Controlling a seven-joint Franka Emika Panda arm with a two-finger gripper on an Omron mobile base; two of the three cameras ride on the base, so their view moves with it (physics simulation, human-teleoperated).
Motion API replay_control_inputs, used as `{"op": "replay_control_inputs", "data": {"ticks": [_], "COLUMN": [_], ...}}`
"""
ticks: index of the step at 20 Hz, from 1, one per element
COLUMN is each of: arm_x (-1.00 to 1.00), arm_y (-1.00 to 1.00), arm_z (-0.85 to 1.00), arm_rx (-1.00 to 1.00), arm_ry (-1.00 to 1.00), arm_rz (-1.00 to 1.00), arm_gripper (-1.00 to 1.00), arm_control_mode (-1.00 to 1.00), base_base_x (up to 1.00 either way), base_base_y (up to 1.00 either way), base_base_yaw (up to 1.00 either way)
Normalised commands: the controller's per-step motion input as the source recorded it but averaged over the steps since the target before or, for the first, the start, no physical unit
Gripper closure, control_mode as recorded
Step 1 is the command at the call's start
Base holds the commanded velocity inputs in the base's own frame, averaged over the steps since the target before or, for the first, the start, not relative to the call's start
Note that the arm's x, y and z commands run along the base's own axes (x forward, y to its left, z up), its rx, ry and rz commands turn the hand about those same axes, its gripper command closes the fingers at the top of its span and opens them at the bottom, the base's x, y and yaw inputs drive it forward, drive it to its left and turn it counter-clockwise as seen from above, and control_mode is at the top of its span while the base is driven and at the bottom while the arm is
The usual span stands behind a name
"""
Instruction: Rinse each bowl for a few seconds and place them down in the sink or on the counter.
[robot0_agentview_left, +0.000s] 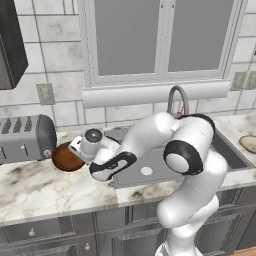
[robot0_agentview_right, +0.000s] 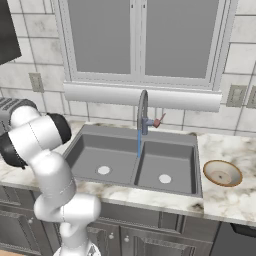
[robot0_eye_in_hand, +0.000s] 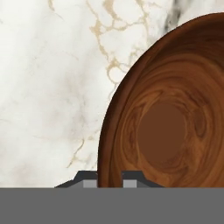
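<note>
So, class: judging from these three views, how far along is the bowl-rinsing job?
Done: the tap runs, a blue stream falling from the faucet into the sink. In hand: the gripper is open just above the brown bowl's rim, on the counter beside the toaster. Left: rinsing both bowls; the beige bowl sits right of the sink.

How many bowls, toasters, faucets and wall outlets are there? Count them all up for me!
Bowls: 2, the brown bowl and the tan bowl
Toasters: 1, the toaster
Faucets: 1, the faucet
Wall outlets: 3, the left outlet, the middle outlet, the right outlet
Total: 7
</note>
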Motion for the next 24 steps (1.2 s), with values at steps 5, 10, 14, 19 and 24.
{"op": "replay_control_inputs", "data": {"ticks": [5,10,14,19,24], "arm_x": [-0.17,-0.17,-0.14,-0.06,0.0], "arm_y": [-0.4,-0.42,-0.45,-0.53,-0.55], "arm_z": [0.46,0.5,0.49,0.41,0.22], "arm_rx": [0.0,0.0,0.0,0.01,0.0], "arm_ry": [0.0,0.0,0.03,0.07,0.06], "arm_rz": [-0.29,-0.29,-0.27,-0.21,-0.17], "arm_gripper": [1.0,1.0,1.0,1.0,1.0], "arm_control_mode": [-1.0,-1.0,-1.0,-1.0,-1.0], "base_base_x": [0.0,0.0,0.0,0.0,0.0], "base_base_y": [0.0,0.0,0.0,0.0,0.0], "base_base_yaw": [0.0,0.0,0.0,0.0,0.0]}}
